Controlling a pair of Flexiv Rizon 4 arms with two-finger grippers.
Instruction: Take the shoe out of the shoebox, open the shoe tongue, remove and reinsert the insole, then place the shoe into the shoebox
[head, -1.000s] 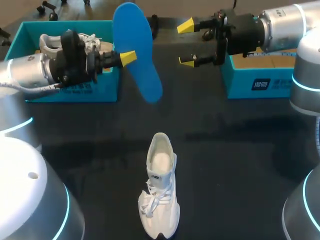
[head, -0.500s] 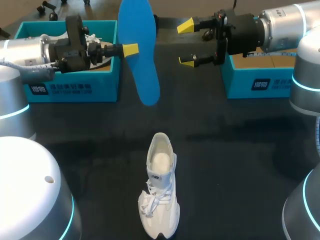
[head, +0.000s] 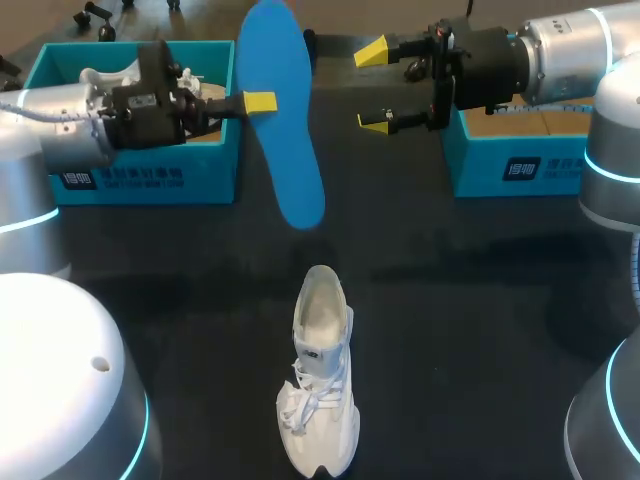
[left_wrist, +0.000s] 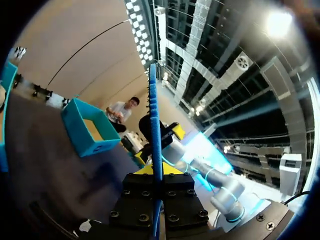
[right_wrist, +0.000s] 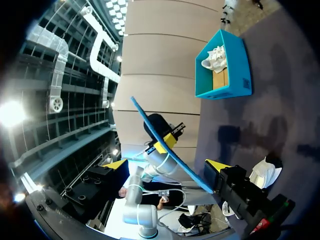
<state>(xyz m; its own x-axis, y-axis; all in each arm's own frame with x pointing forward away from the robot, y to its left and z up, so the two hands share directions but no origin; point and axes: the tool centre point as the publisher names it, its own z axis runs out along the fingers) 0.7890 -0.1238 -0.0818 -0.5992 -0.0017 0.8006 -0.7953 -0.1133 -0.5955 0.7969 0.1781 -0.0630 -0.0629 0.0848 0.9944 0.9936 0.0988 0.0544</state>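
A blue insole (head: 287, 120) hangs upright above the table, and my left gripper (head: 258, 102) is shut on its edge from the left. In the left wrist view the insole (left_wrist: 154, 125) shows edge-on, clamped in the gripper (left_wrist: 156, 172). My right gripper (head: 373, 88) stands open just right of the insole, not touching it. From the right wrist the insole (right_wrist: 167, 150) slants ahead of the open gripper (right_wrist: 166, 165). The white shoe (head: 320, 375) lies on the table near the front, toe toward me, its opening empty.
A teal shoebox (head: 150, 165) at the back left holds a second white shoe (head: 105, 82). Another teal box (head: 515, 165) sits at the back right, under my right arm. The dark table (head: 470, 330) spreads around the shoe.
My left arm has turned its wrist almost in place, and the insole has straightened a little with its lower end dropping slightly. The right arm and the shoe have not moved.
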